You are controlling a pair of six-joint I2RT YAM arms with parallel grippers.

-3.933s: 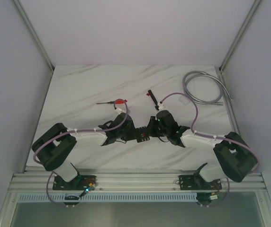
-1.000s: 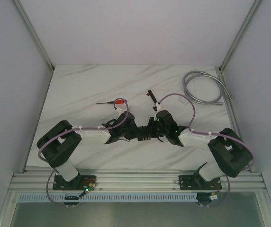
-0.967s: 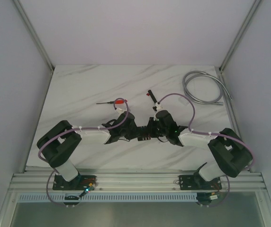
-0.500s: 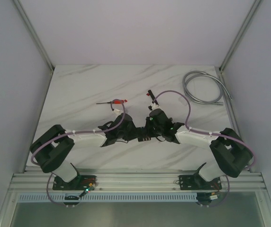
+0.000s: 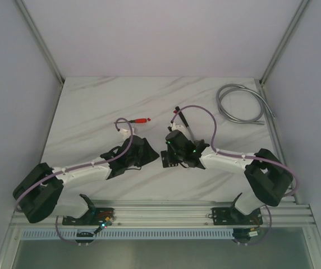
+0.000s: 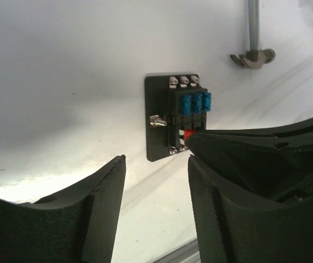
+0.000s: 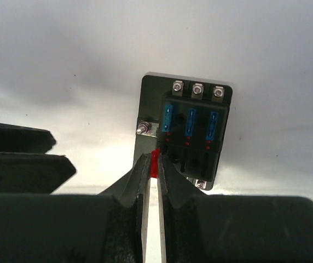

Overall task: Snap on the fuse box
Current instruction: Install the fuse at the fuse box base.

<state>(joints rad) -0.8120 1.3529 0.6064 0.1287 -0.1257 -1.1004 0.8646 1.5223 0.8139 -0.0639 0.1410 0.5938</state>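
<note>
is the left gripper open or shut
Open: the left gripper has its fingers apart, nothing between them; the fuse box lies flat beyond.

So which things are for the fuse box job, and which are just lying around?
For the job:
- fuse box
- right gripper, pinching a red fuse at the box
- left gripper, open, close by

Just lying about:
- grey cable coil
- red-handled tool
- black tool

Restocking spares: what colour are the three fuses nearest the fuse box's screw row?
Blue fuses in the black plastic fuse box; right wrist view shows them best.
</note>
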